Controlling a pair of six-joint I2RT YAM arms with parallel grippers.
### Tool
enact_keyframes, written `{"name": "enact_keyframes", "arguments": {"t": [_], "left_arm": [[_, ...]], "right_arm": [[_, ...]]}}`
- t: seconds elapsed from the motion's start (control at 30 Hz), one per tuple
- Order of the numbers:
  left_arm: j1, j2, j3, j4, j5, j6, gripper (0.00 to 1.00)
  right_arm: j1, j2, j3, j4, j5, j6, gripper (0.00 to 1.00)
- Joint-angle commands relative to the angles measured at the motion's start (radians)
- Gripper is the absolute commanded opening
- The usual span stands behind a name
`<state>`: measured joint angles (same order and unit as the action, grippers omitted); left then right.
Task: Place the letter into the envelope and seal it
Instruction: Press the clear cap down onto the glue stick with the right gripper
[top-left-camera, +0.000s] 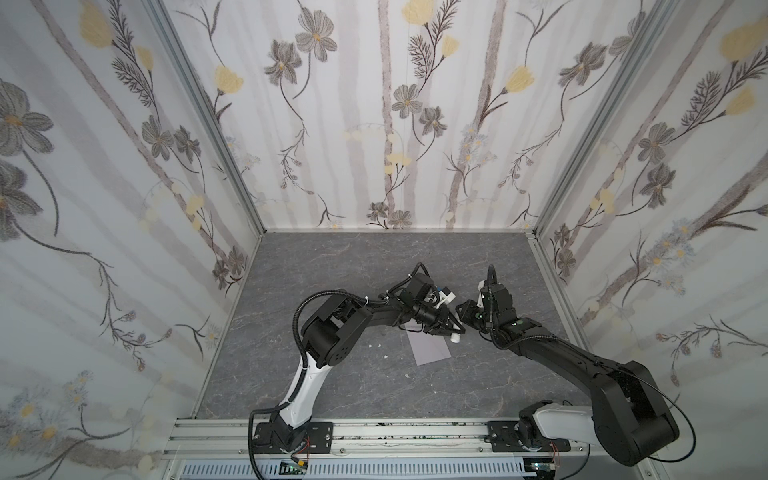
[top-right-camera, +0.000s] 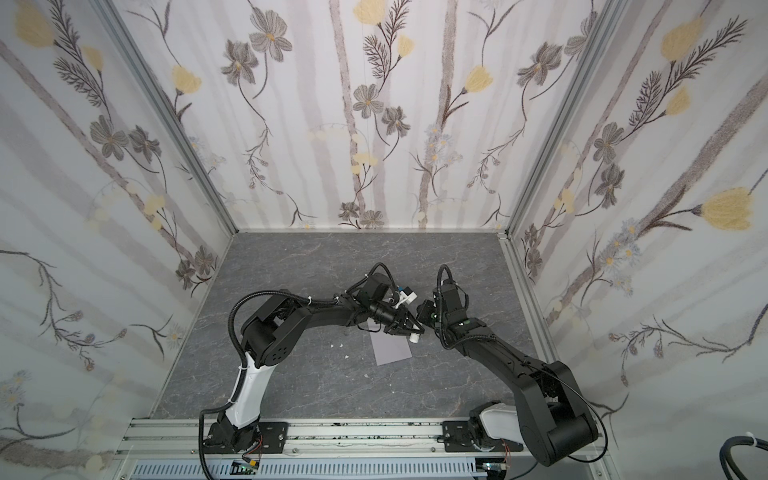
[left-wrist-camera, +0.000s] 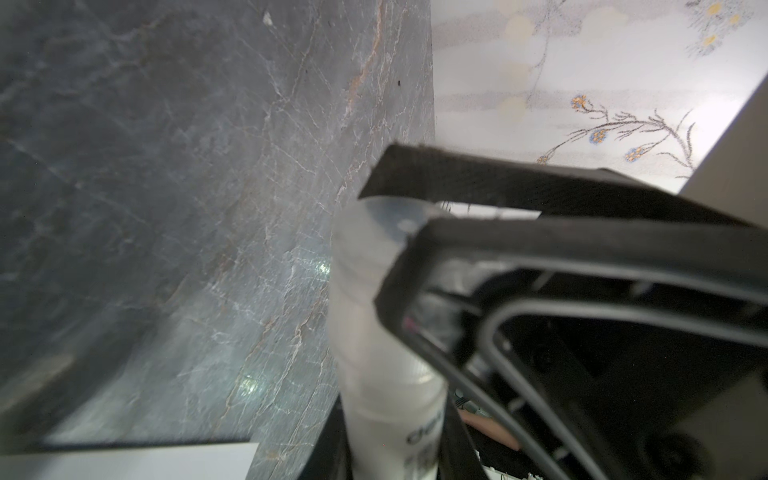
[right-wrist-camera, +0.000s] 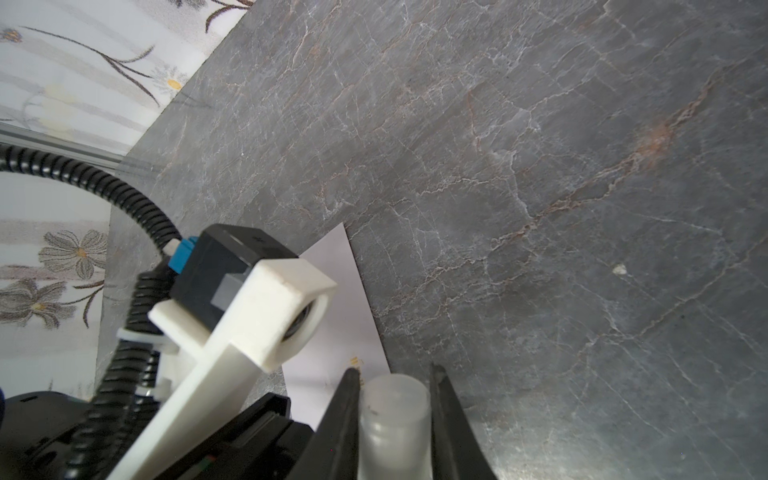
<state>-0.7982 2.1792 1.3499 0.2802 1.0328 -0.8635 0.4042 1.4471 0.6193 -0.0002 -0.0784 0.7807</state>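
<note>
Both the left end effector (left-wrist-camera: 386, 232) and right end effector (right-wrist-camera: 394, 376) clench the glue stick (left-wrist-camera: 370, 332).

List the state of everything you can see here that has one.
glue stick, capped, held above the table by both grippers.
left gripper, shut on the glue stick.
right gripper, shut on the glue stick too.
envelope, flat on the table, flap not visible.
letter, not in sight.
</note>
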Motion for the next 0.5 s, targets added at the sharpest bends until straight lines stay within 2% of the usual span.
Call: {"name": "enact_keyframes", "arguments": {"t": [0.0, 0.47], "left_arm": [[0.019, -0.019, 0.001, 0.103, -0.119, -0.003, 0.00], [0.033, -0.038, -0.009, 0.103, -0.140, 0.006, 0.00]], "right_arm": [[0.014, -0.004, -0.006, -0.113, -0.116, 0.009, 0.23], [0.040, -0.017, -0.015, -0.108, -0.118, 0.031, 0.22]]}}
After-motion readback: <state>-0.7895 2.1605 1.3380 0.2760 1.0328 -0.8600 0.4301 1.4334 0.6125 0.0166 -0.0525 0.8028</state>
